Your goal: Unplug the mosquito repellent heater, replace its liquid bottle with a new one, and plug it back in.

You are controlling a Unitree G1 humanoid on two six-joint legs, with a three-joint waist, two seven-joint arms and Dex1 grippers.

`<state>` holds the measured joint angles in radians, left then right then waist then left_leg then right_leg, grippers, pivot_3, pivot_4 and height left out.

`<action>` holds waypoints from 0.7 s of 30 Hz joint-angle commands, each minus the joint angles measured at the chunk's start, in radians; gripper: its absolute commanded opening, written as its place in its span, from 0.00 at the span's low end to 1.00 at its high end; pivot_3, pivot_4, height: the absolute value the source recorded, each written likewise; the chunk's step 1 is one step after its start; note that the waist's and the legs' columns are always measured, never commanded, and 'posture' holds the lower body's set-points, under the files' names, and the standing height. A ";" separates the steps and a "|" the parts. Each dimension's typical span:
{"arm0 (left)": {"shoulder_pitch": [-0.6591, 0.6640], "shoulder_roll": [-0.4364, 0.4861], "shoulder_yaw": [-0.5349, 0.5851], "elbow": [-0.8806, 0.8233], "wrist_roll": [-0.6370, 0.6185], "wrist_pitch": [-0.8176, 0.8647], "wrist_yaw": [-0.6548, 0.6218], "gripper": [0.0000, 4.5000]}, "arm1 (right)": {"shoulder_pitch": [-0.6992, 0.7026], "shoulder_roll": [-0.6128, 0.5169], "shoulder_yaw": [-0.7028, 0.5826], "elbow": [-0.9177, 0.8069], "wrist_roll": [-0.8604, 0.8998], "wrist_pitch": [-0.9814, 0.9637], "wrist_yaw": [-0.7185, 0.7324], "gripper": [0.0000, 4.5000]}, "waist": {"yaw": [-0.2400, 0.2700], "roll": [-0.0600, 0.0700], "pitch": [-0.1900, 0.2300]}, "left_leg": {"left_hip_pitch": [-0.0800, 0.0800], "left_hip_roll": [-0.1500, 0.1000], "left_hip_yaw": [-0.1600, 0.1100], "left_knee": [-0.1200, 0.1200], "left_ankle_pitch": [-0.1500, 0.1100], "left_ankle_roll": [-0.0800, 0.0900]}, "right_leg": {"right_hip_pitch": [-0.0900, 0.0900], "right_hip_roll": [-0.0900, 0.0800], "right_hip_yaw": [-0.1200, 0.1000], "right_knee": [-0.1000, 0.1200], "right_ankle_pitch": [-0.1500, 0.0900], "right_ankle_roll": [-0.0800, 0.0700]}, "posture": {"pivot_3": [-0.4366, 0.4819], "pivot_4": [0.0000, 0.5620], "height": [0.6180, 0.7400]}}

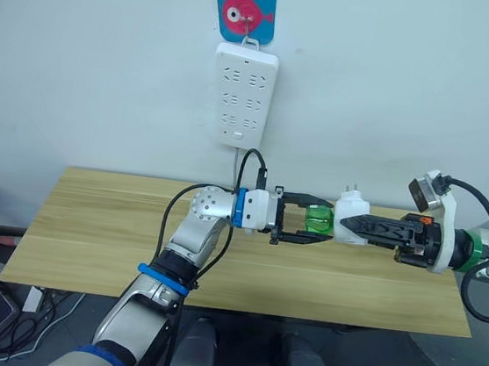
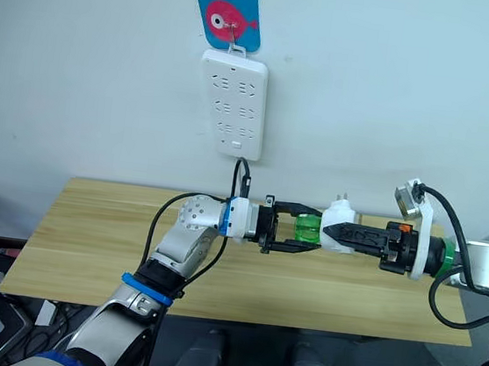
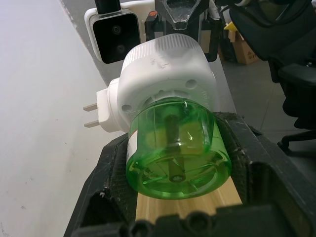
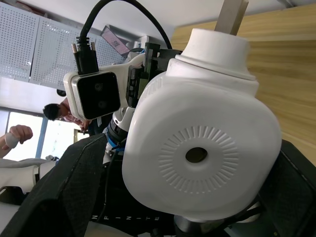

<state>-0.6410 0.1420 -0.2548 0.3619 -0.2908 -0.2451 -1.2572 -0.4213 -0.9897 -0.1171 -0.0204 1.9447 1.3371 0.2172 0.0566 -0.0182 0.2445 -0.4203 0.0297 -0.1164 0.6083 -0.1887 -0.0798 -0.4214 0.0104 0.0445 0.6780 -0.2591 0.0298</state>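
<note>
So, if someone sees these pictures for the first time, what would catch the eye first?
Probably the two tools meeting above the wooden table: the right tool is closing on the white mosquito repellent heater, prongs pointing up, while the left tool closes around its green liquid bottle. Next, the white power strip hanging on the wall under a blue fish hook.

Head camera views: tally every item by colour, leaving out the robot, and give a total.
White: 2, the mosquito repellent heater and the power strip on the wall.
Green: 1, the liquid bottle screwed into the heater.
Blue and pink: 1, the fish hook plate above the strip.
Wood: 1, the table.
Total: 5.
</note>
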 commanded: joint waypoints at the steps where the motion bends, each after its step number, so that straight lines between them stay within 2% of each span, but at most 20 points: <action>1: 0.000 -0.004 0.000 -0.035 -0.005 -0.001 0.004 0.51 | -0.025 -0.013 -0.012 -0.009 0.027 0.009 0.028 0.85 | 0.001 0.000 0.000 | 0.000 0.000 0.000 0.000 0.000 0.000 | 0.000 0.000 0.000 0.000 0.000 0.000 | 0.72 0.38 1.00; 3: 0.000 -0.003 -0.005 -0.030 -0.001 -0.012 -0.004 0.51 | -0.034 -0.006 -0.015 0.009 0.027 0.009 0.018 0.71 | 0.001 0.000 0.000 | 0.000 0.000 0.000 0.000 0.000 0.000 | 0.000 0.000 0.000 0.000 0.000 0.000 | 0.72 0.38 1.00; 4: 0.000 -0.003 -0.007 -0.029 0.000 -0.016 -0.007 0.51 | -0.037 -0.004 -0.016 0.015 0.027 0.010 0.016 0.68 | 0.000 0.000 0.000 | 0.000 0.000 0.000 0.000 0.000 0.000 | 0.000 0.000 0.000 0.000 0.000 0.000 | 0.72 0.38 1.00; 17: -0.008 -0.007 -0.006 -0.018 -0.002 -0.018 -0.014 0.51 | -0.057 -0.007 -0.015 0.033 0.027 0.027 0.013 0.68 | 0.000 0.000 0.000 | 0.000 0.000 0.000 0.000 0.000 0.000 | 0.000 0.000 0.000 0.000 0.000 0.000 | 0.71 0.39 1.00; 18: -0.008 -0.008 -0.006 -0.018 -0.002 -0.018 -0.013 0.51 | -0.059 -0.006 -0.016 0.034 0.027 0.027 0.013 0.85 | 0.000 0.000 0.000 | 0.000 0.000 0.000 0.000 0.000 0.000 | 0.000 0.000 0.000 0.000 0.000 0.000 | 0.71 0.39 1.00; 20: -0.009 -0.009 -0.007 -0.018 -0.002 -0.019 -0.013 0.51 | -0.065 -0.001 -0.013 0.045 0.027 0.020 -0.016 0.99 | 0.000 0.000 0.000 | 0.000 0.000 0.000 0.000 0.000 0.000 | 0.000 0.000 0.000 0.000 0.000 0.000 | 0.71 0.39 1.00; 21: -0.010 -0.010 -0.007 -0.017 -0.001 -0.020 -0.013 0.51 | -0.069 0.002 -0.012 0.054 0.027 0.020 -0.025 1.00 | 0.000 0.000 0.000 | 0.000 0.000 0.000 0.000 0.000 0.000 | 0.000 0.000 0.000 0.000 0.000 0.000 | 0.71 0.39 1.00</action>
<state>-0.6413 0.1416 -0.2582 0.3612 -0.2871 -0.2515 -1.2644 -0.4725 -0.9827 -0.1102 0.0281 1.9455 1.3632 0.2021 0.0563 -0.0184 0.2446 -0.4203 0.0297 -0.1164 0.6084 -0.1887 -0.0798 -0.4214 0.0105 0.0445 0.6780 -0.2591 0.0298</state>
